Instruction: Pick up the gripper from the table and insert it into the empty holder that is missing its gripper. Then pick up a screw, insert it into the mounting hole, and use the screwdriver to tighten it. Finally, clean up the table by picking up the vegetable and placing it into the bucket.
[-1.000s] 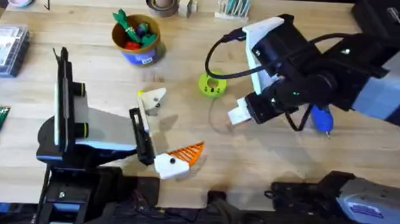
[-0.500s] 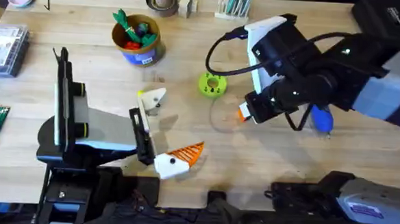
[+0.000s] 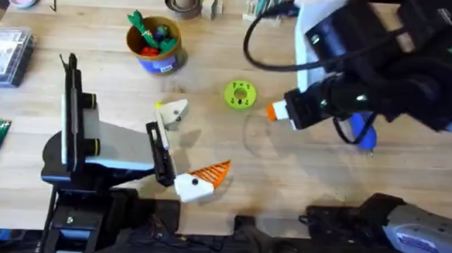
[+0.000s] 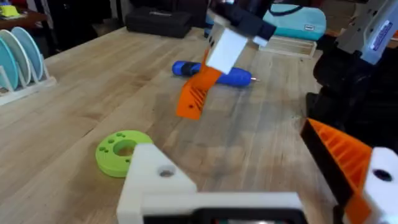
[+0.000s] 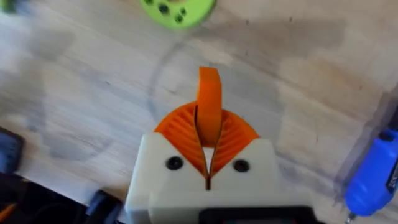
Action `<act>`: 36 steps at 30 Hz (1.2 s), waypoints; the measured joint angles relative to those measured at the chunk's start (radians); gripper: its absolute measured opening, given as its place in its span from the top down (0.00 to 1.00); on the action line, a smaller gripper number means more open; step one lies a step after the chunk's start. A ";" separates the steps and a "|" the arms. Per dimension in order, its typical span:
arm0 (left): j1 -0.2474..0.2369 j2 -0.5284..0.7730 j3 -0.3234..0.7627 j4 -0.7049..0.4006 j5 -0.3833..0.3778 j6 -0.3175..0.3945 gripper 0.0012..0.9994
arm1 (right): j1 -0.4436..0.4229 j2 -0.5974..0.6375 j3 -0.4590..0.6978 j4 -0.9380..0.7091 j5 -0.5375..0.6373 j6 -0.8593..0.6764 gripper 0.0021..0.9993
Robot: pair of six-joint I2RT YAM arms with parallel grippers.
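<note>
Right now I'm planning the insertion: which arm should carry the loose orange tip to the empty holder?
The right: the right gripper is shut on the loose orange tip, lifted off the table. The holder sits on the left arm, tipless.

The disc (image 3: 239, 95) lies mid-table, the bucket (image 3: 154, 42) behind and left of it, the screwdriver (image 3: 363, 134) well to its right.

txt: none legible | labels: bucket (image 3: 162, 52) blue label unreadable
</note>
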State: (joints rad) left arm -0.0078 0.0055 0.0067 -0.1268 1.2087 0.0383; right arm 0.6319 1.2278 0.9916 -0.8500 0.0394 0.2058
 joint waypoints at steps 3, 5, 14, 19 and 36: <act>0.000 0.000 0.000 0.000 0.000 0.000 0.01 | 0.000 -0.053 0.042 0.021 -0.024 0.000 0.99; 0.000 0.000 0.000 0.000 0.000 0.000 0.01 | 0.000 -0.080 0.053 0.052 -0.063 0.007 0.99; 0.000 0.000 0.000 0.000 0.000 0.000 0.01 | 0.000 -0.086 0.059 0.103 -0.312 0.109 0.99; 0.000 0.000 0.000 0.000 0.000 0.000 0.01 | 0.000 -0.037 0.059 0.145 -0.464 0.132 0.99; 0.001 0.000 0.000 0.000 -0.001 0.007 0.01 | 0.000 0.142 0.059 0.359 -0.902 0.185 0.99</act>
State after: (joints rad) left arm -0.0071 0.0055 0.0067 -0.1268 1.2079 0.0452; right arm 0.6319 1.3701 1.0508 -0.4915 -0.8630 0.3912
